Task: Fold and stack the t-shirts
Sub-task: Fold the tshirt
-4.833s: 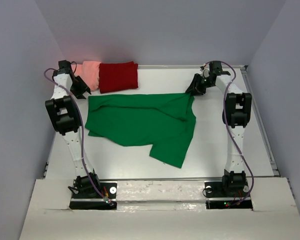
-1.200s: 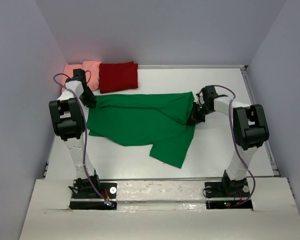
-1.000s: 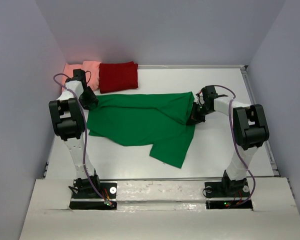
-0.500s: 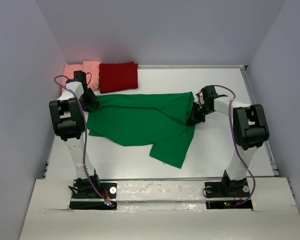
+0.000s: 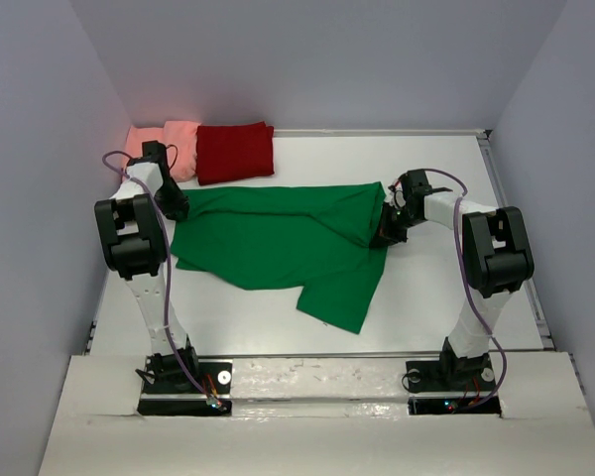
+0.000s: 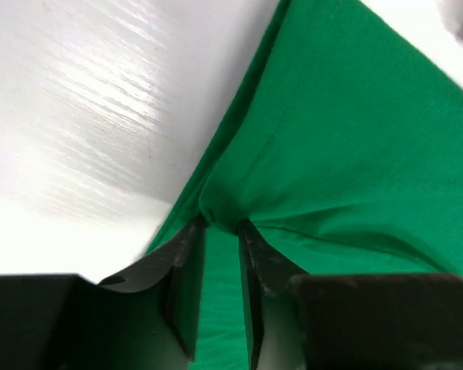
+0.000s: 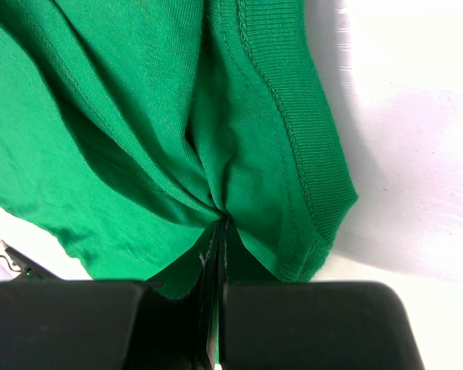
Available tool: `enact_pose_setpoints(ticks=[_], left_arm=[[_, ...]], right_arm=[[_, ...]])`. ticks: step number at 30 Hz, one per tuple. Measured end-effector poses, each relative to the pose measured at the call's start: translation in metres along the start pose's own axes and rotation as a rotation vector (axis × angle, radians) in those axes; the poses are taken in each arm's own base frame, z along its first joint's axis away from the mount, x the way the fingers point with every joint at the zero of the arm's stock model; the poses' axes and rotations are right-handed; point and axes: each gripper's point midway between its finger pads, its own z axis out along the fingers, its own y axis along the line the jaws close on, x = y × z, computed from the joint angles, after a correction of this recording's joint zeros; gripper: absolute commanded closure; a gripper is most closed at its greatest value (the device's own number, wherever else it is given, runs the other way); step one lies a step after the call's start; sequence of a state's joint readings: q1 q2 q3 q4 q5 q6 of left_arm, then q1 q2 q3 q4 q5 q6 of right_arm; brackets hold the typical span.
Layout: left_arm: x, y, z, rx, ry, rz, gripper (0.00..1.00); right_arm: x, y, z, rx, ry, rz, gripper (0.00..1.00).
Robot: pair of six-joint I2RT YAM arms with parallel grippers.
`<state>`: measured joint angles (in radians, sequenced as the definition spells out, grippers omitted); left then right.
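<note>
1. The left gripper pinches a pucker of the green shirt. Its jaws stand narrowly apart with cloth bunched between the tips, and creases fan out from the pinch.
2. That pinch sits at the shirt's left edge, where the green cloth meets the white table.
3. The right gripper is clamped tight on the same shirt. Its jaws are pressed together with a gathered fold caught between them.
4. Just right of that grip runs a ribbed, stitched band of the shirt, and its outer edge lies on the table.
5. In the top view the two grippers sit at opposite sides of the shirt, the left one near the far-left corner and the right one on the right edge, well nearer than the far-right corner.
6. The green shirt lies spread across the middle of the table, mostly flat with soft wrinkles. One long flap runs toward the near edge, right of centre.
7. The left arm rises from its base and reaches along the table's left side. The right arm folds at the elbow and reaches inward from the right.
8. At the far-left corner lie two folded shirts side by side and touching. The pink shirt is partly hidden behind the left arm, and the red shirt is to its right.
9. The red shirt's near edge lies just beside the green shirt's far edge. Whether they touch I cannot tell.
</note>
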<state>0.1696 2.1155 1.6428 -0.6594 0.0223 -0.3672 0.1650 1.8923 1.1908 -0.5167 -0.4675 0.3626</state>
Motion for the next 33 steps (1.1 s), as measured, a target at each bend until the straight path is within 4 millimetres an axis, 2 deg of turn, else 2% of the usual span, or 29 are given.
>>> enact_pose_setpoints(ticks=[1, 2, 3, 7, 11, 18, 22, 25, 26, 27, 28, 29, 33], left_arm=[[0.0, 0.001, 0.0, 0.0, 0.0, 0.0, 0.79], [-0.001, 0.001, 0.0, -0.001, -0.001, -0.001, 0.89], [-0.001, 0.001, 0.0, -0.001, -0.001, -0.002, 0.92], [-0.002, 0.002, 0.0, 0.001, -0.001, -0.006, 0.92], [-0.003, 0.002, -0.001, 0.002, -0.002, -0.005, 1.0], [-0.012, 0.0, -0.004, 0.005, -0.013, -0.006, 0.99], [-0.028, -0.002, -0.008, 0.01, -0.033, -0.007, 0.93], [-0.035, 0.001, -0.01, 0.001, -0.045, -0.006, 0.82], [-0.038, 0.003, -0.01, -0.005, -0.048, -0.007, 0.75], [-0.04, 0.005, -0.011, -0.009, -0.05, -0.006, 0.61], [-0.042, 0.006, -0.011, -0.013, -0.053, -0.005, 0.55], [-0.043, 0.009, -0.01, -0.019, -0.053, -0.004, 0.44], [-0.042, 0.012, -0.01, -0.028, -0.047, -0.001, 0.33]], right_arm=[[0.0, 0.0, 0.0, 0.0, 0.0, 0.0, 1.0], [0.0, 0.0, 0.0, 0.0, 0.0, 0.0, 1.0], [0.0, 0.0, 0.0, 0.0, 0.0, 0.0, 1.0], [0.0, 0.0, 0.0, 0.0, 0.0, -0.001, 1.0], [0.0, 0.0, 0.0, 0.0, 0.0, 0.0, 1.0], [0.0, 0.0, 0.0, 0.0, 0.0, -0.001, 1.0], [0.0, 0.0, 0.0, 0.0, 0.0, -0.001, 1.0], [0.0, 0.0, 0.0, 0.0, 0.001, -0.003, 1.0], [0.0, 0.0, 0.0, 0.001, 0.0, -0.004, 1.0], [0.0, 0.0, 0.0, 0.0, 0.001, -0.004, 1.0], [0.0, 0.0, 0.0, 0.0, 0.001, -0.004, 1.0], [0.0, 0.0, 0.0, 0.0, 0.001, -0.004, 1.0], [0.0, 0.0, 0.0, 0.0, 0.001, -0.004, 1.0]])
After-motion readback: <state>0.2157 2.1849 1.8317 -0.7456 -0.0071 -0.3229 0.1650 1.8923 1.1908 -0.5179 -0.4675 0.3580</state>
